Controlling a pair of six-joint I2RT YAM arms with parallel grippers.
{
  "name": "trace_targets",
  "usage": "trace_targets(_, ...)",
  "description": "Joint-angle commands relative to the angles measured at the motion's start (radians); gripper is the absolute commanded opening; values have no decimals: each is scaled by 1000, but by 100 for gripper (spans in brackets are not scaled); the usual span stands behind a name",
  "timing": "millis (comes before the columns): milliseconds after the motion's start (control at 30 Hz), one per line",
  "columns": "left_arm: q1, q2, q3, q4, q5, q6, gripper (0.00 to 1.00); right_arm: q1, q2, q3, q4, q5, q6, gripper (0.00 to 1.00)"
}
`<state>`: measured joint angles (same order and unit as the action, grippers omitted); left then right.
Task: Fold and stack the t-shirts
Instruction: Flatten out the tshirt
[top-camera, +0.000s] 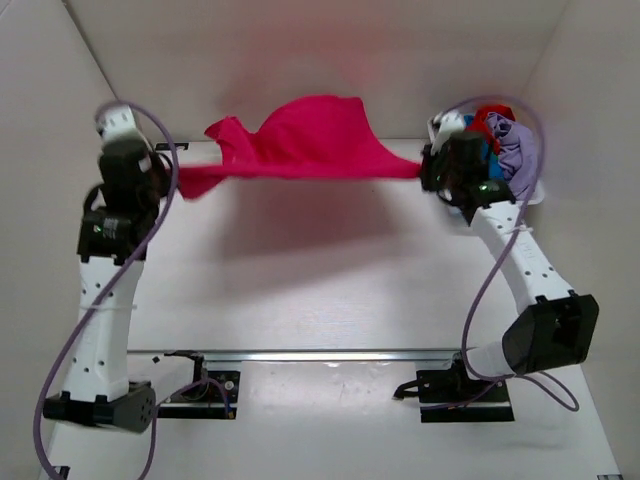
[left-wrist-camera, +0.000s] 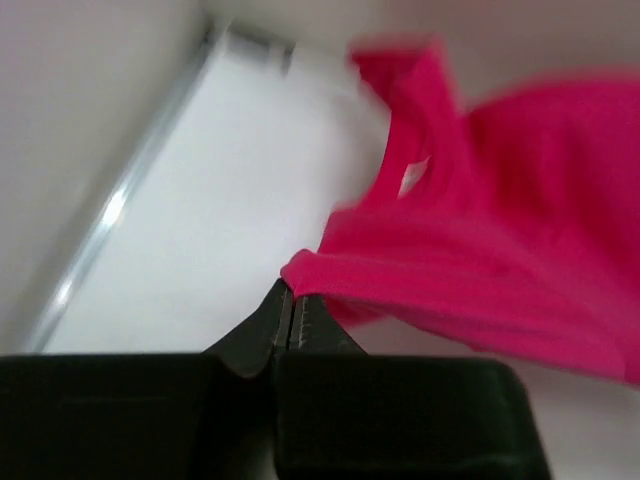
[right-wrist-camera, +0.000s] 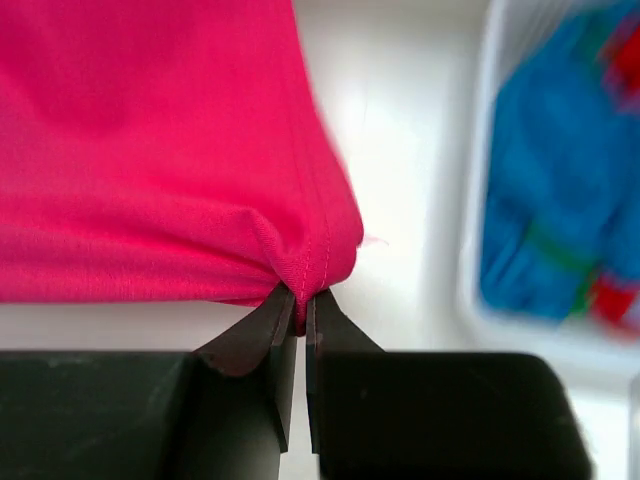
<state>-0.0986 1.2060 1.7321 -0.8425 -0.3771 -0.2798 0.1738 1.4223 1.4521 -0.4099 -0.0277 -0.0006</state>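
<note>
While the bright magenta-pink cloth t-shirt (top-camera: 310, 140) hangs stretched above the tabletop (top-camera: 320, 290), left of the white plastic basket (top-camera: 538, 197), the right hand (right-wrist-camera: 300, 297) pinches one end just beside the basket and the left hand (left-wrist-camera: 290, 302) pinches the other end, way off from it.

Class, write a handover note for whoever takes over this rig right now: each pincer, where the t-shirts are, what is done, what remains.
Left pincer: shut on one edge of the pink t-shirt.
Right pincer: shut on its opposite edge.
The shirt hangs stretched between them above the table.
The blue shirt, red shirt and lavender shirt lie heaped in the white basket, far right.
Done: pink shirt lifted and spread; nothing folded yet.
Left: lay it flat, fold it, then fold and stack the others.
</note>
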Motion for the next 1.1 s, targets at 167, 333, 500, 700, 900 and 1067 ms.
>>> trace_targets(167, -24, -344, -966, 10, 251, -176, 0, 49, -45, -448, -115, 35, 131, 1)
trace_targets(333, -212, -467, -1034, -49, 213, -326, 0, 40, -144, -575, -168, -54, 206, 1)
trace_targets(500, -119, -476, -1089, -99, 481, -288, 0, 79, -195, -636, -257, -51, 249, 1)
trace_targets(700, -240, -712, -1155, -183, 397, -424, 0, 96, -224, -681, -343, -52, 254, 0)
trace_targets(900, -84, -790, -1117, -302, 524, -328, 0, 105, -253, -678, -383, -78, 249, 0)
trace_targets(1067, -111, -693, -991, -223, 379, -305, 0, 56, -180, -575, -363, -109, 193, 0)
